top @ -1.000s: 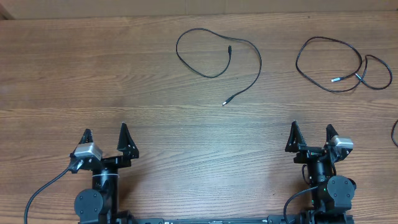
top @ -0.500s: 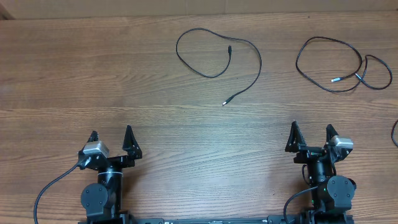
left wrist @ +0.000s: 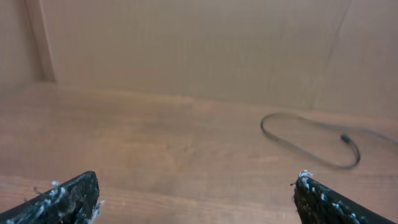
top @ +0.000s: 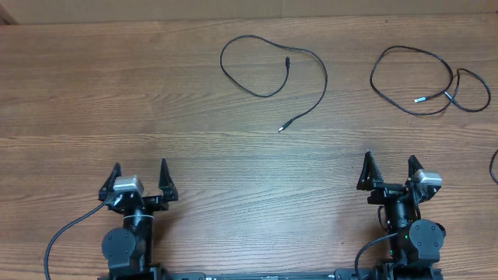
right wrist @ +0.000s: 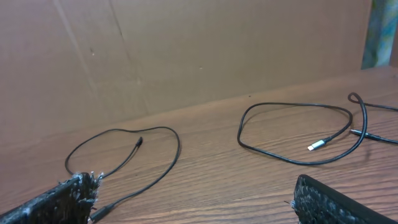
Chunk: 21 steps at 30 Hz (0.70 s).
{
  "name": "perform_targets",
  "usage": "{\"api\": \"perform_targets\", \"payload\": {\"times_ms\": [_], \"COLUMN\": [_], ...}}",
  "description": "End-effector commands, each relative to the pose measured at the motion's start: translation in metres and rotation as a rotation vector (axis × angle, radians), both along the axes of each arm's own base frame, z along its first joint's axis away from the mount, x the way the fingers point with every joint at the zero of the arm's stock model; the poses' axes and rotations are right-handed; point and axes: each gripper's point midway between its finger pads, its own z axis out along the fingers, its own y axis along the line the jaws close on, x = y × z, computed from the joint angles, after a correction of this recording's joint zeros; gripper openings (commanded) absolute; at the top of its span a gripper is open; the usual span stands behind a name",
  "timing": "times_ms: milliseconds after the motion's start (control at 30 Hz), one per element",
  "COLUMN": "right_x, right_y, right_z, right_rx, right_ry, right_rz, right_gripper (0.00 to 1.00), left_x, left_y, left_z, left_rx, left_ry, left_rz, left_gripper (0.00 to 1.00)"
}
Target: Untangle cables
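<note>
First, the overhead view. Both cables lie on the far half of the table [top: 78, 93], well apart from each other and from both arms. The centre cable [top: 326, 78] forms one open loop ahead and between the arms, its long axis running across the table. The right cable [top: 424, 114] lies ahead of the right gripper [top: 389, 157], the nearer arm, and crosses itself at a small outer loop. The left gripper [top: 140, 165] and the right gripper are both released and hold nothing.

Left wrist view: only part of the centre cable [left wrist: 262, 127] shows, ahead and to the right.

Right wrist view: both cables show together, the centre cable [right wrist: 177, 146] ahead-left and the right cable [right wrist: 239, 130] ahead-right, with its silvery plug [right wrist: 317, 145] inside the loop.
</note>
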Motion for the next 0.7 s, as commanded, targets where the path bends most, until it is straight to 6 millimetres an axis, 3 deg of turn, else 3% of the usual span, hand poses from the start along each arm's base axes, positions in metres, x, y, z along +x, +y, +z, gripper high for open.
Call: {"api": "perform_targets", "payload": {"times_ms": [0,667], "right_x": [0.0002,0.0002], "right_y": [-0.0005,-0.0005], "right_z": [-0.0021,-0.0021], "right_rx": [-0.019,-0.019], "right_ry": [-0.002,-0.002], "right_rz": [-0.001,-0.001], "right_gripper": [1.0,1.0], "left_x": [-0.0002,0.0003], "left_y": [-0.003,-0.0017], "left_z": [-0.01,-0.013], "left_rx": [0.028,0.027], "left_ry": [0.037,0.05], "left_rz": [-0.016,-0.009], "left_gripper": [0.99,1.0]}}
